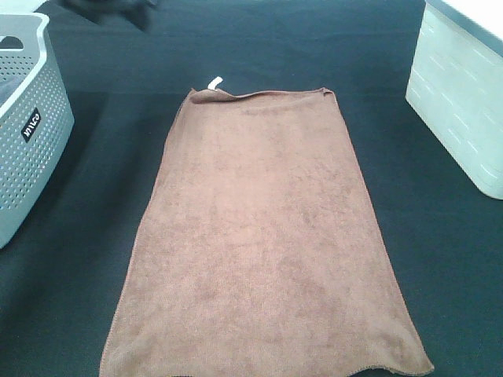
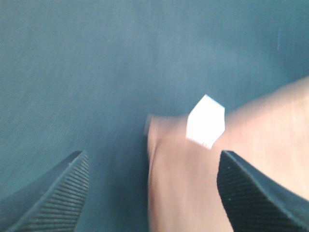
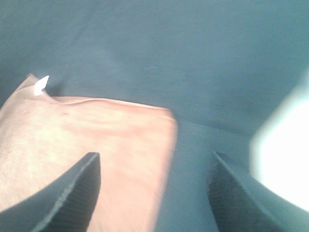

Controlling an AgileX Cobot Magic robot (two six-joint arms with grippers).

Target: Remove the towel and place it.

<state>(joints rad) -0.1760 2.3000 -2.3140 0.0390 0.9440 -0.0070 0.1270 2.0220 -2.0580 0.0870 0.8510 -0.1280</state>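
Note:
The reddish-brown towel (image 1: 263,236) lies spread flat on the black table (image 1: 86,236), its long side running away from the front edge. A small white tag (image 1: 214,81) sticks out at its far left corner. Only my left gripper shows in the high view. In the left wrist view my left gripper (image 2: 152,159) is open, hovering over that corner of the towel (image 2: 183,188), with the tag (image 2: 205,121) between the fingers. My right gripper (image 3: 155,157) is open too, above the towel's (image 3: 96,135) far right corner, gripping nothing. The tag (image 3: 41,84) shows further off.
A grey perforated basket (image 1: 31,118) stands at the left edge of the table. A white basket (image 1: 464,94) stands at the right and appears as a bright blur (image 3: 285,154) in the right wrist view. A dark shape (image 1: 110,9) sits at the top left.

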